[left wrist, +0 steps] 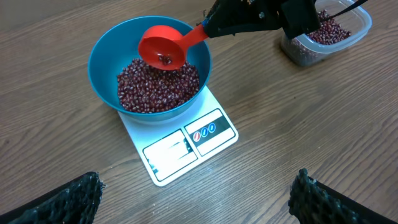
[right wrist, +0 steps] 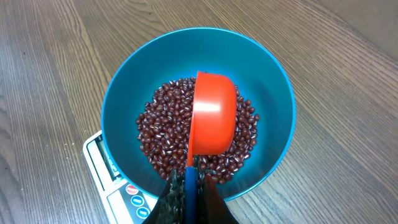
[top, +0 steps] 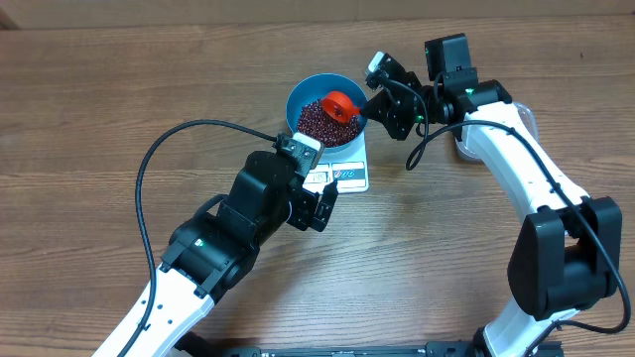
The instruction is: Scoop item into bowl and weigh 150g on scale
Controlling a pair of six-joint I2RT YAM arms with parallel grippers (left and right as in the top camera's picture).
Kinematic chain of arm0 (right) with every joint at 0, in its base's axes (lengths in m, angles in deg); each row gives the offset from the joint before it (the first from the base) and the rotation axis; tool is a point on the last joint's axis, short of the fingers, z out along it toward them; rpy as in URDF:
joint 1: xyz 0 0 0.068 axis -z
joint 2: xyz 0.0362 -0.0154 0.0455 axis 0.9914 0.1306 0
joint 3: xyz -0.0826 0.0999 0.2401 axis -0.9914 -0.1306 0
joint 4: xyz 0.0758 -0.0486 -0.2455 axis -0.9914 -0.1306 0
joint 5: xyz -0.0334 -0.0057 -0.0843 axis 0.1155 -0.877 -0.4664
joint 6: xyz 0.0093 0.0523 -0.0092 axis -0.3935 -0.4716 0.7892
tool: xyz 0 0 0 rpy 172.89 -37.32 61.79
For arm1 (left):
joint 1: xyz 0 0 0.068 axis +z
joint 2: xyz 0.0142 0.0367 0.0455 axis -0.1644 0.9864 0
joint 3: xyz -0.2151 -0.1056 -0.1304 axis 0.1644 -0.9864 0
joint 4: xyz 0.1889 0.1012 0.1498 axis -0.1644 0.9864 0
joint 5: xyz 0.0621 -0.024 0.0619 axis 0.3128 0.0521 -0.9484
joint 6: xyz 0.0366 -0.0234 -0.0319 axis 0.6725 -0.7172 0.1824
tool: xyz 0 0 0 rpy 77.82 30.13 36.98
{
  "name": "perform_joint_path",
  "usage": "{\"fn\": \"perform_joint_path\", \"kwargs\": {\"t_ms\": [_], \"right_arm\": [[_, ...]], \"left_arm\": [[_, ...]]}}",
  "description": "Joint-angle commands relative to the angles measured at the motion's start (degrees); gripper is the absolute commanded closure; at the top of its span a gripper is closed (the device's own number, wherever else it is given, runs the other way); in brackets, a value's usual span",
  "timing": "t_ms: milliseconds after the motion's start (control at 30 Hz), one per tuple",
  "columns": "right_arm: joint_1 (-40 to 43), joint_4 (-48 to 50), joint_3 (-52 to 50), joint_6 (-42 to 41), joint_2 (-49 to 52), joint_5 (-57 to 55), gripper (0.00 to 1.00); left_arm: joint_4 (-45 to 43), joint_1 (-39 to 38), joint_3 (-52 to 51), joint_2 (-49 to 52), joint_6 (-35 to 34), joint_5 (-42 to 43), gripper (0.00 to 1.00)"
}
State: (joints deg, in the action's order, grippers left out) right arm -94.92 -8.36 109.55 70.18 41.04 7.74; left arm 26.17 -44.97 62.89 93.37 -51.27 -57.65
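The blue bowl (top: pixel 298 94) stands on the white scale (top: pixel 349 177) and holds a heap of dark red beans (top: pixel 319 124). My right gripper (top: pixel 382 94) is shut on the blue handle of a red scoop (top: pixel 342 104), which hangs tipped over the beans. In the left wrist view a few beans cling inside the scoop (left wrist: pixel 163 48). From the right wrist, the scoop (right wrist: pixel 212 115) shows its back above the beans (right wrist: pixel 165 130), with the gripper (right wrist: pixel 193 193) clamped on its handle. My left gripper (left wrist: pixel 196 199) is open and empty, just short of the scale (left wrist: pixel 186 149).
A clear plastic tub (left wrist: pixel 323 37) with more beans sits on the wooden table to the right of the bowl (left wrist: pixel 99 56), behind the right arm. The left arm's black cable loops over the table on the left.
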Motion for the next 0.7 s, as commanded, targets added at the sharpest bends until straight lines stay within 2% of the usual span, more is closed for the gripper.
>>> {"fn": "perform_joint_path", "kwargs": {"t_ms": [0,667], "right_arm": [[0.07,-0.09,1.46,0.2,-1.9,1.18,0.96],[0.17,-0.42,1.46,0.2,-1.88,-0.44,0.96]], "left_arm": [[-0.37,0.24,-0.35,-0.13,0.44,0.87,0.01],[-0.39,0.24,-0.35,-0.13,0.44,0.87,0.0]]}}
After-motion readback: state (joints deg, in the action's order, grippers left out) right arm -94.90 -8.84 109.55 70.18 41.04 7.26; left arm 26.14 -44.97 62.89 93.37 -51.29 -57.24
